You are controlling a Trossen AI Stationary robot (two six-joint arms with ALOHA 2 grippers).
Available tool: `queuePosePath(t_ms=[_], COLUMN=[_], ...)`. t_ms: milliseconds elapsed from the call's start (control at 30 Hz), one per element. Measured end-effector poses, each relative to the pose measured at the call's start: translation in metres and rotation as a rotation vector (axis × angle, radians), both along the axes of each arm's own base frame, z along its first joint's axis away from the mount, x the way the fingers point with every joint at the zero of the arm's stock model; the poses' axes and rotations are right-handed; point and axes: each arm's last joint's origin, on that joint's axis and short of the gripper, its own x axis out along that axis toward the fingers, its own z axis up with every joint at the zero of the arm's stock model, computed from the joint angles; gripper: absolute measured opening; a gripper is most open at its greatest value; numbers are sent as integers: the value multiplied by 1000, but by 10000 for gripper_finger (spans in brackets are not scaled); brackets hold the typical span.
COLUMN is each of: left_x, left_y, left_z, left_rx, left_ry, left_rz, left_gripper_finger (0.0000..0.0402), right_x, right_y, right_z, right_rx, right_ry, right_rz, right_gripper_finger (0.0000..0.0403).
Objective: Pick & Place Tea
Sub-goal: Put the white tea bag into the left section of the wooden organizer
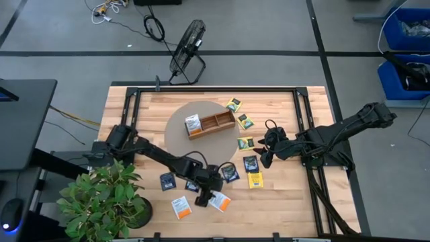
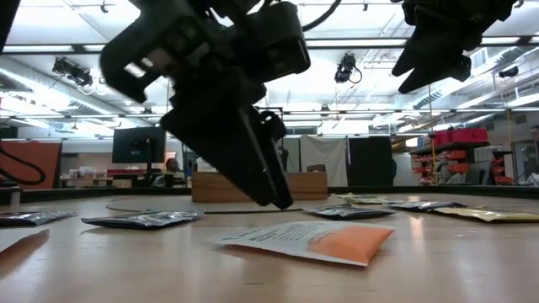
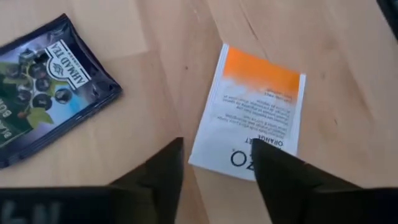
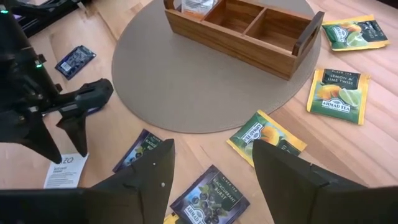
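The left arm stretches from its base across to the near middle, its wrist bent downward so that the left pincer (image 1: 203, 199) points at the surface, low over it. Its two dark fingers (image 3: 163, 174) stand apart with nothing between them. The right arm reaches in from the opposite side, and the right pincer (image 1: 264, 159) hangs higher, well apart from the left pincer, fingers (image 4: 152, 171) spread and empty.

Smooth pale wood counter (image 3: 348, 56), matt paper orange packet (image 3: 252, 118), glossy dark foil packet (image 3: 46, 81), wooden tray (image 4: 245, 31).
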Motion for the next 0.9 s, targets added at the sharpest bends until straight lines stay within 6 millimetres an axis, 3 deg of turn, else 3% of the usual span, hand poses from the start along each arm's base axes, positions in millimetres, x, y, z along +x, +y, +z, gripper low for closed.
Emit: queuePosePath(t_ms=[200, 433, 600, 900], left_x=[-3, -1, -2, 3], left_y=[-5, -5, -4, 4], left_z=[-12, -31, -33, -37], left_rx=[95, 118, 123, 65], left_ry=[-11, 39, 46, 64], left_rz=[-15, -2, -12, 16], left_gripper_finger=[249, 236, 176, 13], right_x=[0, -1, -2, -2], right_y=[0, 0, -1, -1], right_z=[0, -1, -1, -2], right_rx=[-2, 1, 1, -4], right_ry=[2, 14, 16, 20], right_rz=[-1, -9, -12, -19], right_gripper_finger=[224, 224, 224, 224])
